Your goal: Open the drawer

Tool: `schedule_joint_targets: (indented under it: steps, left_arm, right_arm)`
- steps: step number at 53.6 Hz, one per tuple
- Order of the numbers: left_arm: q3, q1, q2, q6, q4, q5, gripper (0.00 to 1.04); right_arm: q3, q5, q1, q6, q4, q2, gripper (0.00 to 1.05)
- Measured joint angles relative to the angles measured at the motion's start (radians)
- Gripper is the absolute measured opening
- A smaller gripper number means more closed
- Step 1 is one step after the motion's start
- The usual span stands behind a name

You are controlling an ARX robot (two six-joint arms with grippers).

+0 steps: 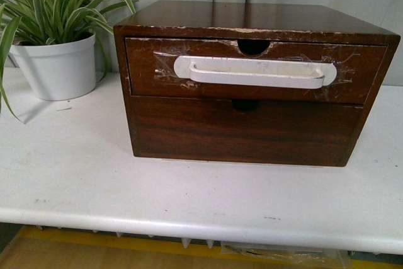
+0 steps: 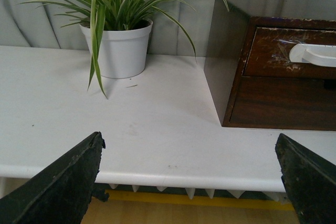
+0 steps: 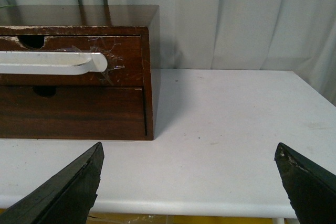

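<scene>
Drawer [image 1: 283, 95] with white handle [image 1: 255, 72] shut in wooden chest [image 1: 252, 17], middle of surface [image 1: 189, 200], potted plant [image 1: 56, 61] back left corner, left jaws and right jaws wide apart, empty

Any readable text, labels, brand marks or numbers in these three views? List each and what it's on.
None. No words, numbers or signs show on the drawer, its white handle, the wooden cabinet, the plant pot or the table in any view.
</scene>
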Motion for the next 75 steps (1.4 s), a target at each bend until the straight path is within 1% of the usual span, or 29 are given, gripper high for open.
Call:
schedule_joint_targets:
  steps: [75]
  left_arm:
    - [0.000,0.000,0.000,0.000,0.000,0.000,0.99]
  right_arm:
    - [0.000,0.000,0.000,0.000,0.000,0.000,0.96]
